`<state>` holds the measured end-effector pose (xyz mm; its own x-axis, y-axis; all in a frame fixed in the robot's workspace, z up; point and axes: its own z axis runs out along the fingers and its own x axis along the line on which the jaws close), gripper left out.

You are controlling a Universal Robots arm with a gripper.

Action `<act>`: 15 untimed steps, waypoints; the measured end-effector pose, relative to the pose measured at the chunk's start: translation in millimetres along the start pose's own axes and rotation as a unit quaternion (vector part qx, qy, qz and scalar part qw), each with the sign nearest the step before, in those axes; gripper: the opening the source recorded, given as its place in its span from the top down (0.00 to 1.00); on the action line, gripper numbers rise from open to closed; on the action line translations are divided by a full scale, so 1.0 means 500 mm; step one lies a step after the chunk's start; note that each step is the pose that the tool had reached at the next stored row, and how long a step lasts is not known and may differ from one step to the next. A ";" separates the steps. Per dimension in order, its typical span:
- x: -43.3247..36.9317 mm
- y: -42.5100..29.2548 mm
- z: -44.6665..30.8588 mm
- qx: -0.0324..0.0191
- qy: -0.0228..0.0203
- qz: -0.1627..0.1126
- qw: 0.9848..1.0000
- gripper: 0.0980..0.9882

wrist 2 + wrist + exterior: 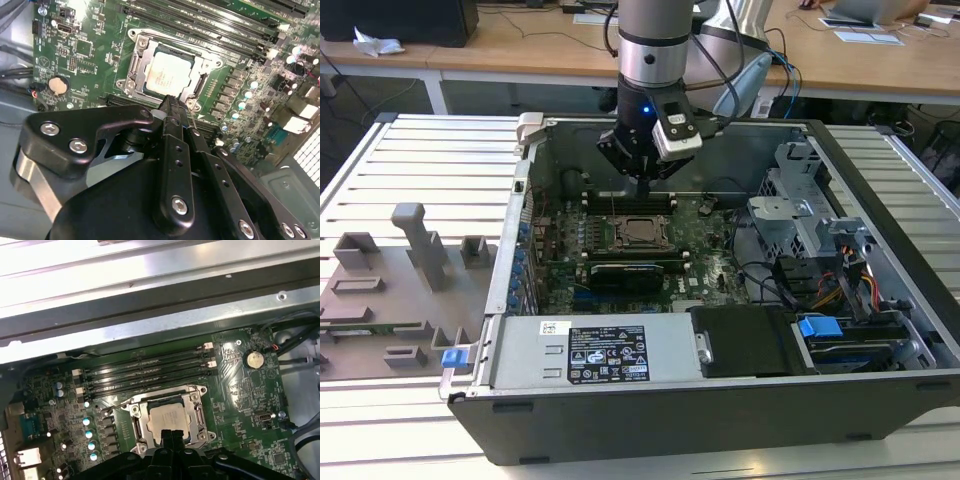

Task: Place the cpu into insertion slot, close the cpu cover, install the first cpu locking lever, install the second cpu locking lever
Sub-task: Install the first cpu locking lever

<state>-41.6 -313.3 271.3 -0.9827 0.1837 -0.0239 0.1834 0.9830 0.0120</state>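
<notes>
Your end effector (172, 102), fingers pressed together on nothing, hovers just beside the cpu (167, 74) seated in the insertion slot (198, 86) under the cpu cover (137, 54); likely light, stiff, fragile, so grip edges only.

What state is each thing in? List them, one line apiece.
Chip: lying flat in the cover's cut-out.
Cover: down flat; whether it is latched, cannot tell.
Gripper: shut, empty, tips at the cover's edge.
Computer case: open, side off.
</notes>
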 end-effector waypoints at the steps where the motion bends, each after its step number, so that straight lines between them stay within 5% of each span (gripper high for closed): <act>1: 0.000 0.000 0.000 0.000 0.000 -0.005 1.000 0.99; 3: 0.000 0.000 0.000 -0.001 0.000 -0.033 0.999 0.99; 7: 0.000 0.000 0.000 -0.002 0.001 -0.105 0.994 0.99; 10: 0.000 0.000 0.000 -0.003 0.001 -0.123 0.992 0.99; 15: 0.000 0.000 0.000 -0.003 0.001 -0.125 0.992 0.99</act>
<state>-41.6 -313.3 271.3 -0.9976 -0.0657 -0.0239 -0.0660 0.9977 0.0120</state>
